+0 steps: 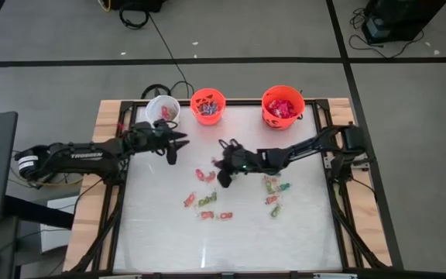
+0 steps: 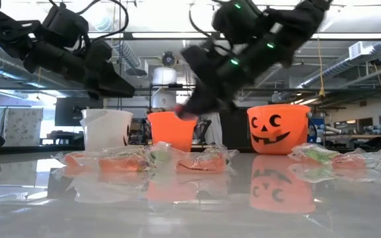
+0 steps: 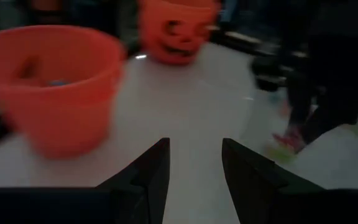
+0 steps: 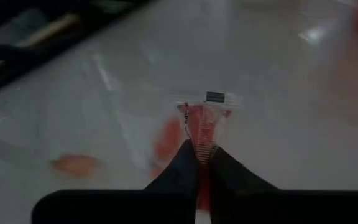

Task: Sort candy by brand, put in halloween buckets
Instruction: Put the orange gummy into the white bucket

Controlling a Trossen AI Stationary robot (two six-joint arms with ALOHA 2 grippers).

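Candy (image 4: 202,118), a red-and-clear packet, sits pinched between my right gripper's (image 4: 199,163) closed jaws, most of the wrapper sticking out past the tips; gripping one end should let it drop cleanly into a bucket. More sweets (image 1: 205,201) lie scattered on the table (image 1: 161,232) below and behind those jaws. My left gripper (image 3: 195,163) hangs half-open and empty, the small orange bucket (image 3: 55,87) just ahead of its fingers, out of the way.

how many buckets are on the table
3, along the far edge: white bucket nearest the left arm, small orange bucket in the middle, larger orange bucket on the right.
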